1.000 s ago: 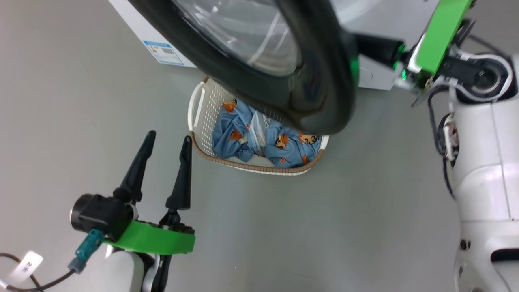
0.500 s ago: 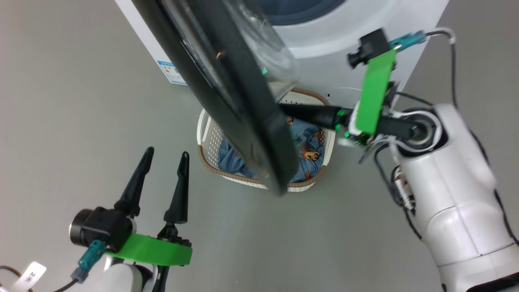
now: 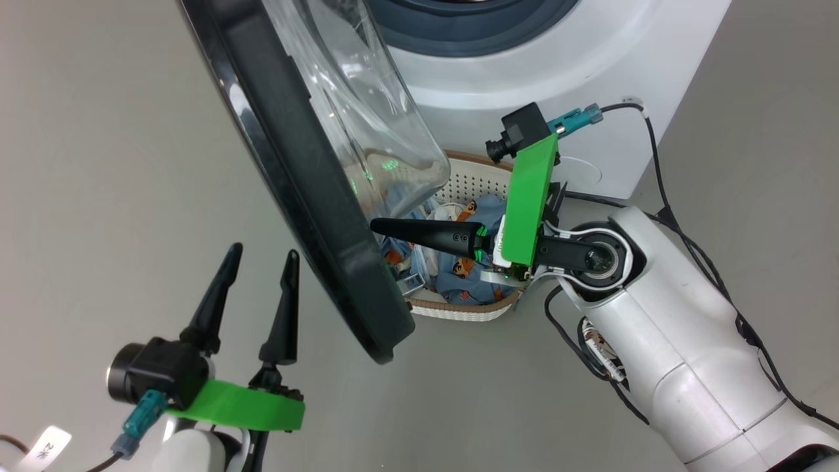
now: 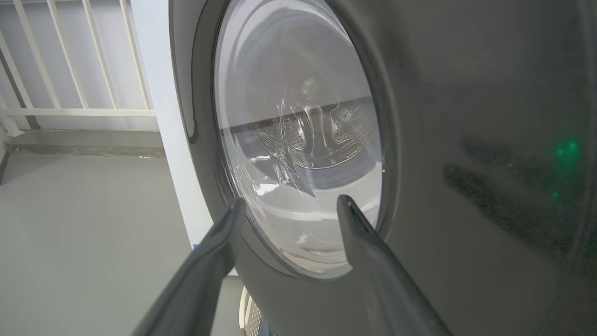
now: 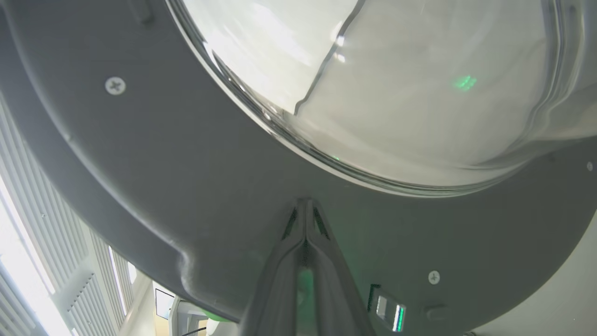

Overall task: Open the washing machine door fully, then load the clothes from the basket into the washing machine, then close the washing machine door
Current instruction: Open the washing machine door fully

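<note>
The head camera looks steeply down on the washing machine door, basket and floor. The left wrist camera faces the door's outer front, close. The right wrist camera sits almost against its inner side. All three share that door.

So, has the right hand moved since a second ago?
Yes. The right hand stood right of the basket; now it reaches leftward over it, shut, tip at the inner side of the washing machine door.

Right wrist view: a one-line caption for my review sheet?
Shut right gripper tip-first against the inner rim of the washing machine door, below its bulging glass window.
</note>
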Robot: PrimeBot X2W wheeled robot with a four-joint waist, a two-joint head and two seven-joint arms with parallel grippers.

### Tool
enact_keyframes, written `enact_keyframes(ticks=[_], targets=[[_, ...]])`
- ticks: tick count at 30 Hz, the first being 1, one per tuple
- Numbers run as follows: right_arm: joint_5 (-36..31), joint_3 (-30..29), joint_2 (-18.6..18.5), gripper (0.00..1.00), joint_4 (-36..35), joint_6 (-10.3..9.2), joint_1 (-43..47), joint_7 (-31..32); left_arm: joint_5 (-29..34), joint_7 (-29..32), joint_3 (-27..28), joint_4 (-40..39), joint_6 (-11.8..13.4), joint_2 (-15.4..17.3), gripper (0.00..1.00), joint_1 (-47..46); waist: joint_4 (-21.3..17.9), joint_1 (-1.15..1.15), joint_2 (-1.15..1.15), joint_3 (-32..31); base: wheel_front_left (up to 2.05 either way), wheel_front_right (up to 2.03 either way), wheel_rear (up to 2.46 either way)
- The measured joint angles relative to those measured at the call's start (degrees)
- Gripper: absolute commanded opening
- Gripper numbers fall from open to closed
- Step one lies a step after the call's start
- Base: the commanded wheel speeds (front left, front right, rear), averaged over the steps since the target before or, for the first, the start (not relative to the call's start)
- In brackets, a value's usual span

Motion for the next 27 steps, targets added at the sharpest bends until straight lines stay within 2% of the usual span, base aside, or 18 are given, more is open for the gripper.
enact_keyframes(ticks=[9, 27], targets=[[1.67, -0.51, 0.25, 0.0, -0.25, 0.0, 0.75, -4.99, 0.8, 0.0, 3.08, 0.31, -0.01, 0.0, 1.0, 1.87, -2.09, 0.0, 0.0, -1.22, 0.0, 0.0, 0.0], [2.93, -5.15, -1.11, 0.0, -7.44, 0.0, 14.21, -11.03, 3.71, 0.0, 12.82, 1.11, -0.88, 0.03, 1.0, 7.9, -10.66, 0.0, 0.0, -7.4, 0.0, 0.0, 0.0]])
